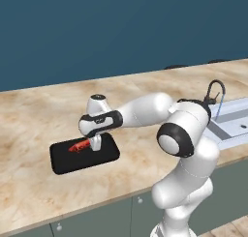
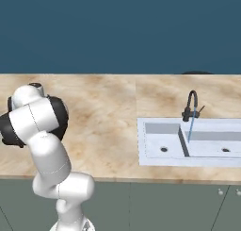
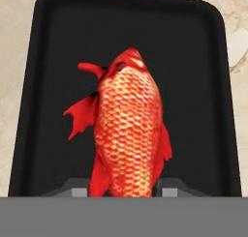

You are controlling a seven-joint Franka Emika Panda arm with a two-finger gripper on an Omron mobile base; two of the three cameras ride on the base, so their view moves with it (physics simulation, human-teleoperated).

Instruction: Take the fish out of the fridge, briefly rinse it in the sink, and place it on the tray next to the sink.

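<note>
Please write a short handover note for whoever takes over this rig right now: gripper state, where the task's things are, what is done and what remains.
Gripper: shut on the fish, low over the tray; in the hand view the fish sits between the fingertips with the tray's black surface behind it.
Tray: on the counter, to the left of the sink in the left base view.
Sink: a thin blue stream runs from the tap into the basin.
Done: the fish is out of the fridge and has reached the tray.
Left: open the gripper, leave the fish on the tray, pull the arm away. I cannot tell whether the fish touches the tray yet.
</note>
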